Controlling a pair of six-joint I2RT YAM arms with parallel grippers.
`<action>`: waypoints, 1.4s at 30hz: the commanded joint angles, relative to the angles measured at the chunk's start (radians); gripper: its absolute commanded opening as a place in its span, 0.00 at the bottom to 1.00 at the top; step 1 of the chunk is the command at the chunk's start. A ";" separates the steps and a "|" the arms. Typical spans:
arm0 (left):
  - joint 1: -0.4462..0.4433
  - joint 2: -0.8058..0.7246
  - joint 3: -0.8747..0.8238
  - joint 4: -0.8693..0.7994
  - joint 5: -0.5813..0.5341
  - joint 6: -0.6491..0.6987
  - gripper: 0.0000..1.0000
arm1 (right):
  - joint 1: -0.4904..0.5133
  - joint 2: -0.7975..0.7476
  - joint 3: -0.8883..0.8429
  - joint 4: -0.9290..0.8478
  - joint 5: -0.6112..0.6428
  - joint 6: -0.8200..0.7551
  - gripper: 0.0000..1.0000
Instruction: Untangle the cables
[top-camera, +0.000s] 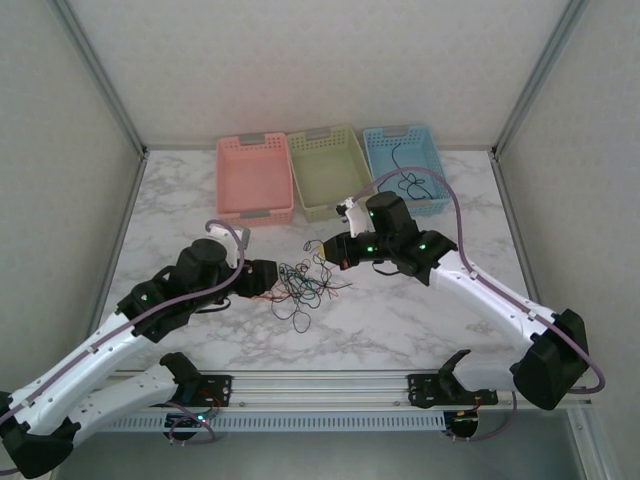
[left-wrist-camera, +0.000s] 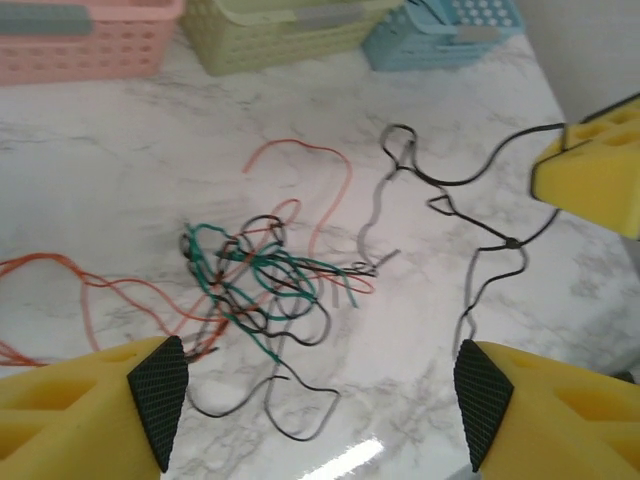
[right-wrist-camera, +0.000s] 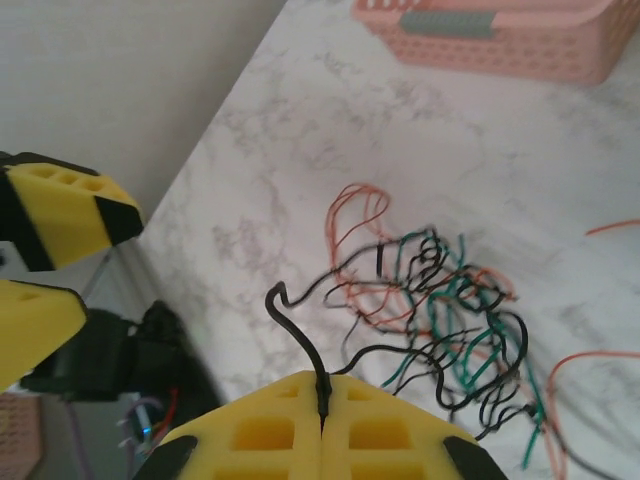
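Pinched between the two closed yellow fingers of the right gripper (right-wrist-camera: 322, 395), one black cable (right-wrist-camera: 298, 335) rises from the seam and trails down to the heap of cables (right-wrist-camera: 440, 300). The heap's black, green, teal and orange strands are knotted too tightly to count. From above, the heap lies mid-worktop (top-camera: 420, 310), nearer the front edge than the back, between the two grippers. The left gripper (left-wrist-camera: 320, 400) has its two fingers spread wide with nothing between them, poised over the heap's near side. Its camera picks out orange loops (left-wrist-camera: 320, 170) straying from the knot. Three containers line the back edge: a pink basket (top-camera: 253, 180), a green basket (top-camera: 330, 175) and a blue basket (top-camera: 378, 160). A second black cable (top-camera: 408, 183) lies in the blue one.
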 joint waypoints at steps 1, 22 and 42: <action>0.009 -0.011 -0.008 0.073 0.159 0.048 0.71 | -0.003 -0.007 0.039 -0.049 -0.094 0.078 0.00; -0.036 0.196 0.101 0.183 0.368 0.184 0.70 | -0.004 0.055 0.086 -0.001 -0.234 0.201 0.00; -0.046 0.175 0.044 0.368 0.364 0.319 0.61 | -0.035 0.093 0.110 0.005 -0.278 0.246 0.00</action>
